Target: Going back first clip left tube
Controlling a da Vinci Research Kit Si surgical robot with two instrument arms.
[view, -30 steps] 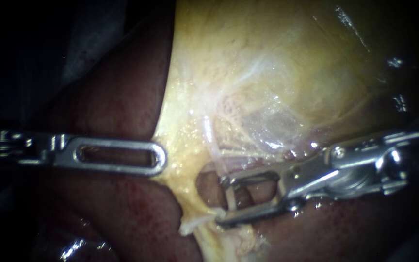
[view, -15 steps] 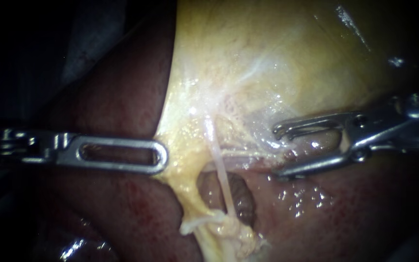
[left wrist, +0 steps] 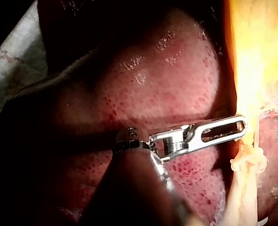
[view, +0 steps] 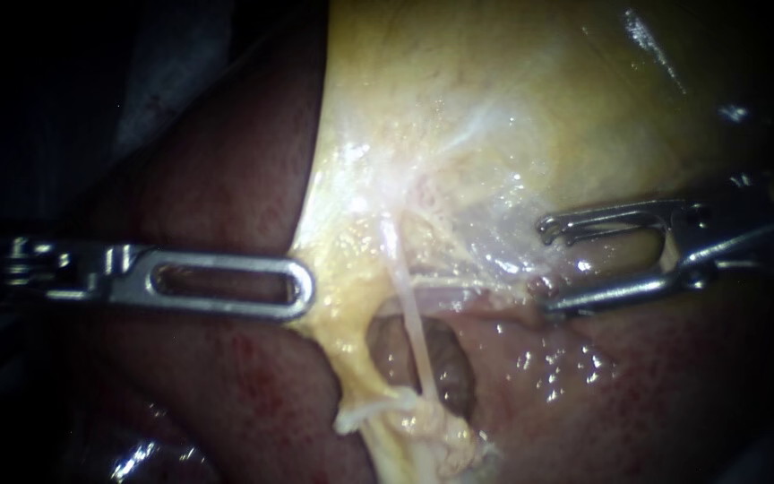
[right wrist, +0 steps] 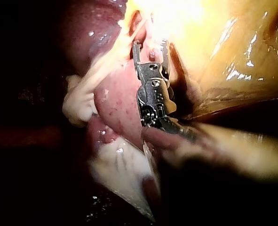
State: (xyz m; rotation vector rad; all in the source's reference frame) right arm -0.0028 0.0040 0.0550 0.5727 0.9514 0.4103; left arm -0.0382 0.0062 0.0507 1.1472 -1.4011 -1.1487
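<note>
Since a second before, the right instrument [view: 546, 269] had drawn off from the tube [view: 412, 323], which its pincer had then straddled, and lay well to the right of it, over the seam where the gallbladder [view: 494, 108] met the liver [view: 226, 197]. Its pincer stood spread with a clear gap and nothing in it. The left instrument [view: 297, 289] had not stirred: its slotted pincer lay closed on the yellow edge of the gallbladder, drawing it aside. The tube ran thin and pale down across the dark window [view: 445, 354] in the tissue, between the two instruments and touched by neither; no clip showed on it.

I judged the step to be the withdrawal from the tube, most of the way done. The next move called for a straight pull back along the shaft, keeping the spread pincer off the filmy tissue beside it, with the left hold kept steady.

Only the endoscope view showed the tube and window whole. The right wrist view looked along the right instrument [right wrist: 150, 47] into its empty gap, with a white lump [right wrist: 77, 106] of tissue beside it. The left wrist view showed the left instrument [left wrist: 244, 126] tip at the yellow edge, the liver [left wrist: 167, 94] under its shaft, and no second instrument
</note>
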